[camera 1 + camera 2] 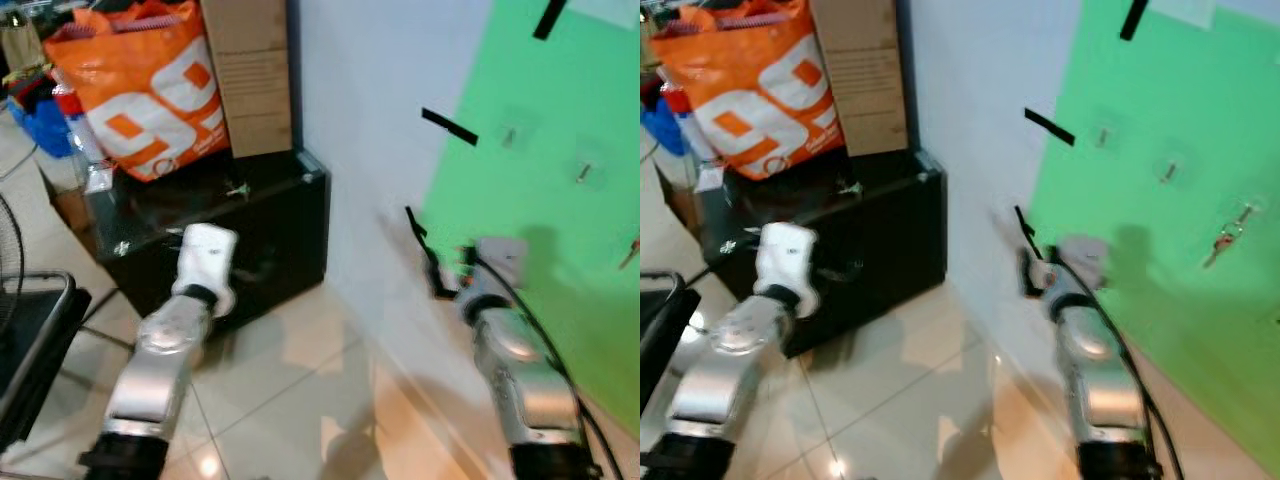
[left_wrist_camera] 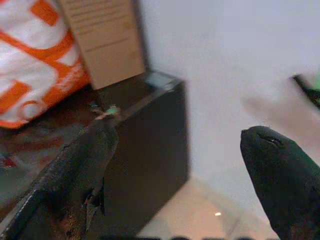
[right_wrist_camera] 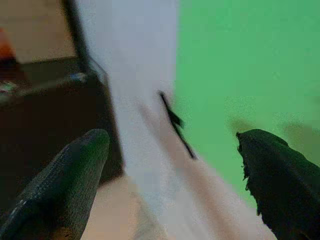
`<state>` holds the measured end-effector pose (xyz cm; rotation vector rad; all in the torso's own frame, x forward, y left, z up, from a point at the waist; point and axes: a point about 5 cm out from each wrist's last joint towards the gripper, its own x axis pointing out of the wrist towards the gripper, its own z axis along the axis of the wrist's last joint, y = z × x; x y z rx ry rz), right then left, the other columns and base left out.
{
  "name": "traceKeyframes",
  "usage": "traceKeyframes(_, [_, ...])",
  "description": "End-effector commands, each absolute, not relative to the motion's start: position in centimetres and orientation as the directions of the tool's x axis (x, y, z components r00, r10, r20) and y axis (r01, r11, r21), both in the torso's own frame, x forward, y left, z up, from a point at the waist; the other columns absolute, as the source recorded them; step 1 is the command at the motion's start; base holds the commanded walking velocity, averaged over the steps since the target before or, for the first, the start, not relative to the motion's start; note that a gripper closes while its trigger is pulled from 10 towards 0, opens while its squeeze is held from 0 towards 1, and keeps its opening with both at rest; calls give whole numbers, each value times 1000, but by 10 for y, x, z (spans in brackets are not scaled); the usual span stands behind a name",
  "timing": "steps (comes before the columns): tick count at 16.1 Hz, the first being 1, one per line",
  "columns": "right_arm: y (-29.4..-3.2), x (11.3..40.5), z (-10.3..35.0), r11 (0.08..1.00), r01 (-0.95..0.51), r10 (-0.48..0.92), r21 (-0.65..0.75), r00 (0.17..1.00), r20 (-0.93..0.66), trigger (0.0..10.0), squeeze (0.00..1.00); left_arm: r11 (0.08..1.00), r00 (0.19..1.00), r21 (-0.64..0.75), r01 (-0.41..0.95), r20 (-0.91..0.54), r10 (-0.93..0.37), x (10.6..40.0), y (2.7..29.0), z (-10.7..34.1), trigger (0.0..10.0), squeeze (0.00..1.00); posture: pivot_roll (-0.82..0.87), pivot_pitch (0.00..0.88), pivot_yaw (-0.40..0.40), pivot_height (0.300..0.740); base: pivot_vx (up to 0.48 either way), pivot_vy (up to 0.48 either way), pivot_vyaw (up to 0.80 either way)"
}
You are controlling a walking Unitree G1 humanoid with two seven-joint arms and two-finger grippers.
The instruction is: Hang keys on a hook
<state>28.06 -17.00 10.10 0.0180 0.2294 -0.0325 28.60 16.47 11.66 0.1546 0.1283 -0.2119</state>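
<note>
A bunch of keys (image 1: 1228, 238) with a reddish tag hangs from a hook on the green board (image 1: 1160, 270) at the far right of the wall. Two bare hooks (image 1: 1102, 133) (image 1: 1170, 170) sit further left on the board. My right gripper (image 3: 170, 137) is open and holds nothing. It is raised towards the wall near the board's left edge, well left of and below the keys. In the right eye view its black fingers (image 1: 1024, 262) stand against the white wall. My left gripper (image 2: 177, 132) is also open with nothing in it, raised in front of a black case (image 1: 280, 225).
An orange bag (image 1: 150, 90) and a cardboard box (image 1: 250, 75) rest on the black case by the wall. Blue items (image 1: 40, 115) lie behind. A fan (image 1: 8, 265) and a black frame (image 1: 40, 330) stand at the left. Black tape strips (image 1: 448, 126) mark the wall. The floor is tiled.
</note>
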Motion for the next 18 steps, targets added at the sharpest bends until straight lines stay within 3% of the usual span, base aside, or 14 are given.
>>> traceKeyframes(1, [-183, 278, 100, 997, 71, -71, -7, 971, -229, 10000, 1000, 962, 968, 134, 236, -117, -221, 288, 158, 123, 10000, 0, -81, 0, 25, 740, 307, 0, 0])
traceKeyframes(18, [-189, 276, 100, 997, 79, -82, -23, 969, -232, 10000, 1000, 956, 963, 138, 259, -116, -244, 291, 156, 123, 10000, 0, -93, 0, 33, 740, 331, 0, 0])
